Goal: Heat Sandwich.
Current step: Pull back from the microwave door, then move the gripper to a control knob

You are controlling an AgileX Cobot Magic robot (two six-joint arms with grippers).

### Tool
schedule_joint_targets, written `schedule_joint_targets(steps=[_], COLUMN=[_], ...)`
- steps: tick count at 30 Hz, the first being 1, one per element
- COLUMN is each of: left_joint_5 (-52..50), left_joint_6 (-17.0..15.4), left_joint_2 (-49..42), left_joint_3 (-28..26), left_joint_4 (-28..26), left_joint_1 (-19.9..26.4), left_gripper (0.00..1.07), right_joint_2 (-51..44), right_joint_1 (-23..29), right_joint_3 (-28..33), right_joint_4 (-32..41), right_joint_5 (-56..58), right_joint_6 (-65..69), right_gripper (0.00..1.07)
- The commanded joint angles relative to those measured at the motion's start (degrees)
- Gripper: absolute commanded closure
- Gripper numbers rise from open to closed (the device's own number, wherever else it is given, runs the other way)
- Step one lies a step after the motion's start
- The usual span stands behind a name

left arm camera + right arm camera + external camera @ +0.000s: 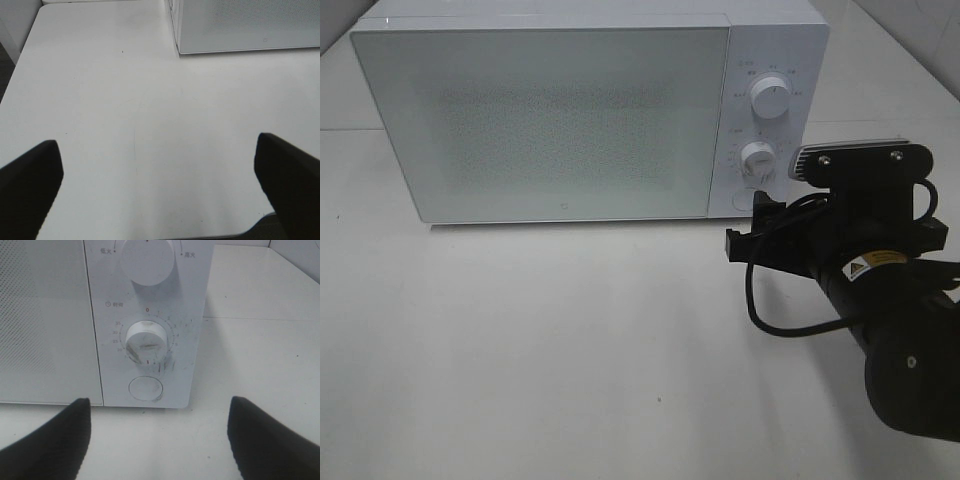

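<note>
Left end effector (156, 142): we see its two dark fingers (30, 185) standing wide apart with nothing between them; it hangs over a bare stretch of the surface (540, 340), with a corner of the microwave ahead of it.
Surface: white and flat; it carries the microwave.
Microwave (585, 110): a white box standing upright at the far side of the surface, its front facing the high camera.
Door (540, 125): shut, flush with the front; its dotted, frosted panel lets us see nothing inside.
Sandwich: we cannot tell where it is; none of the views shows it, and the shut door hides the inside of the microwave.
Upper knob (771, 98): round and white, at the top of the control panel to the right of the door.
Lower knob (146, 342): directly below the upper one, ringed by a numbered scale and dark scuff marks.
Button (145, 388): round, just under the lower knob, at the foot of the panel.
Right end effector (159, 401): fingers (55, 440) spread apart and holding nothing; it faces the lower knob and the button from close by, not touching them as far as we can see.
Right arm (890, 330): black, reaching in from the right, with a looped cable (790, 325) hanging beside it.
</note>
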Motion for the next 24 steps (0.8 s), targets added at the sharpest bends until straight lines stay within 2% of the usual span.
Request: schedule_joint_targets(steps=[1, 13, 24], left_joint_5=[-0.86, -0.86, -0.86], left_joint_6=[-0.17, -0.17, -0.17], left_joint_2=[-0.80, -0.80, -0.80], left_joint_3=[-0.06, -0.06, -0.06], left_joint_4=[-0.52, -0.52, -0.52], left_joint_1=[0.06, 0.06, 0.06], left_gripper=[0.07, 0.07, 0.07], right_joint_2=[1.26, 7.10, 12.38], right_joint_1=[-2.01, -8.08, -11.52], right_joint_3=[-2.06, -10.03, -16.79], right_joint_4=[-2.81, -10.31, -11.92], right_joint_5=[-0.17, 3.84, 6.19], right_joint_6=[0.69, 0.69, 0.69], right_gripper=[0.34, 0.34, 0.34])
